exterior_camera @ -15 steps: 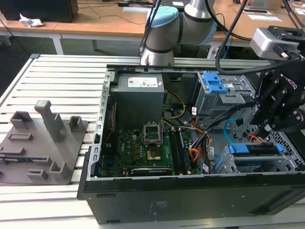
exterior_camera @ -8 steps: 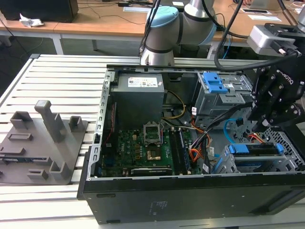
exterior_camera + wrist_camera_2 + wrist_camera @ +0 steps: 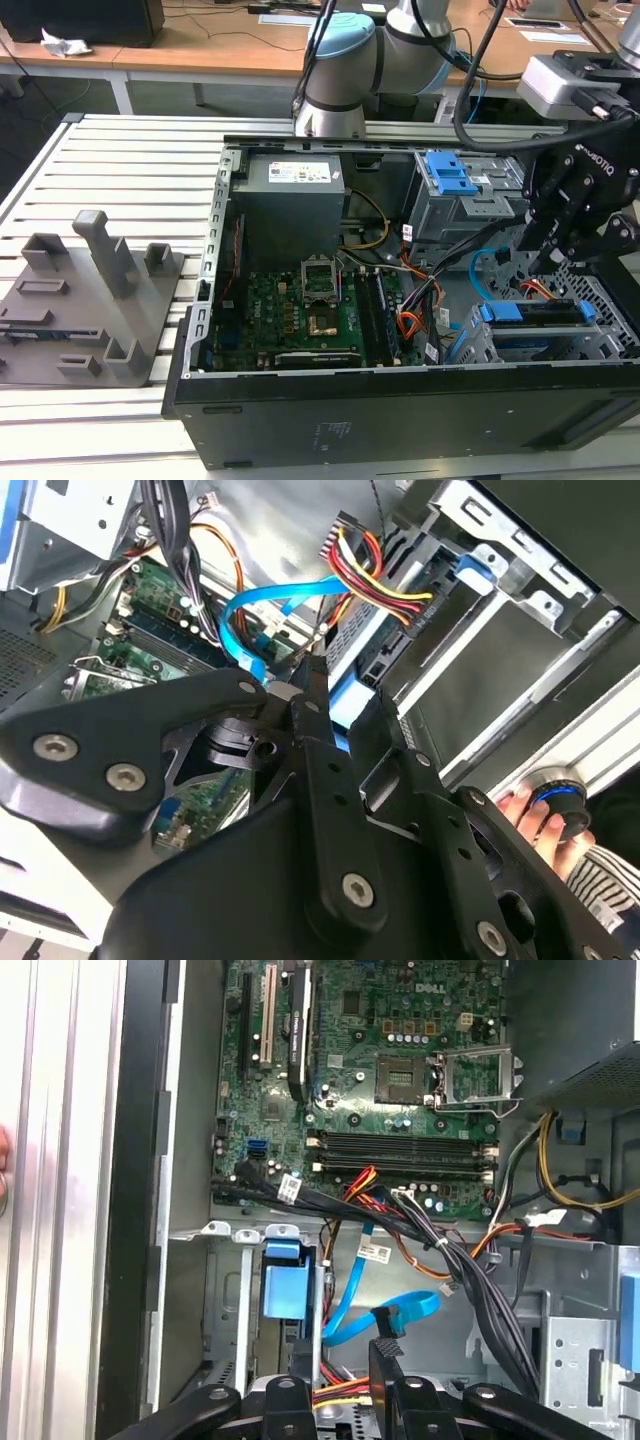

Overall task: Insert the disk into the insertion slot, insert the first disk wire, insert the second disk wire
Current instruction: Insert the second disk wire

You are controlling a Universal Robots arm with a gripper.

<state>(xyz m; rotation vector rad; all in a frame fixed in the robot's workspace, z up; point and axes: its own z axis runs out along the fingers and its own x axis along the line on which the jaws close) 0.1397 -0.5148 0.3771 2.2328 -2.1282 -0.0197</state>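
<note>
The disk in its blue carrier lies seated in the insertion slot, the perforated grey cage at the case's front corner on the exterior view's right. The carrier's blue end faces the motherboard. The first disk wire, a red-yellow bundle, runs to the disk's back edge, and its plug looks pushed in. The second disk wire curls in a light-blue loop. My gripper hovers just above the disk's back end, fingers open.
The open case holds the motherboard, the power supply and a taller bay with a blue latch. Black cable bundles cross beside the cage. A person's hand rests on a blue knob outside the case. A grey fixture sits at the left.
</note>
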